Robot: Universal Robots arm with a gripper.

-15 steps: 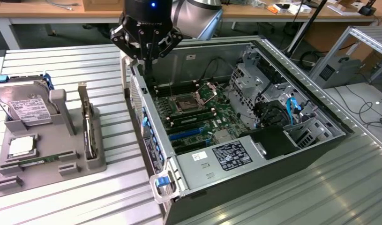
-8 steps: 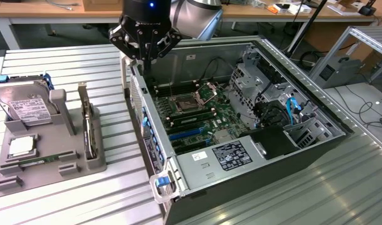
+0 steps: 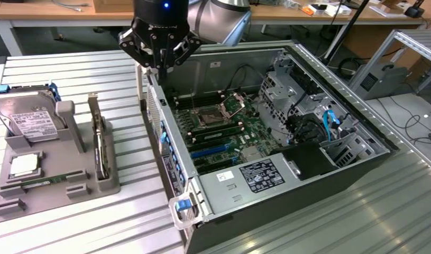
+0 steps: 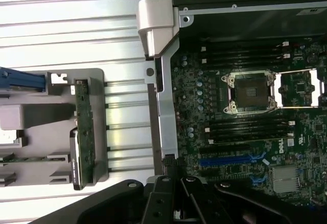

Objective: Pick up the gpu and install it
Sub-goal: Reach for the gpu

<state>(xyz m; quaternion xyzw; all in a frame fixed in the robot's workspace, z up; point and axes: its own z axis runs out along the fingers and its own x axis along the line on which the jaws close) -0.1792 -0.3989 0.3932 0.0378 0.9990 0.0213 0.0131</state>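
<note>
Slatted surface (image 3: 60, 69) holds your gpu (image 3: 98, 138) edge-on in the grey holder (image 3: 53, 191), nine o'clock of the case (image 3: 300, 211); your tool (image 3: 161, 63) hangs closed, empty, partly cut off in the wrist view.

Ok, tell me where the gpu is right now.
The gpu stands on edge in the grey holder on the exterior view's left, between the hard drive and the open computer case.

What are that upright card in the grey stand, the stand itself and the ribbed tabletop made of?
The gpu: seemingly a circuit board, with a matte greenish-brown face studded with small parts and what looks like a shiny metal end bracket. The grey stand: probably plastic, judging by its uniform matte grey and moulded slots. The tabletop: likely aluminium, with silvery ribbed slats catching the light.
</note>
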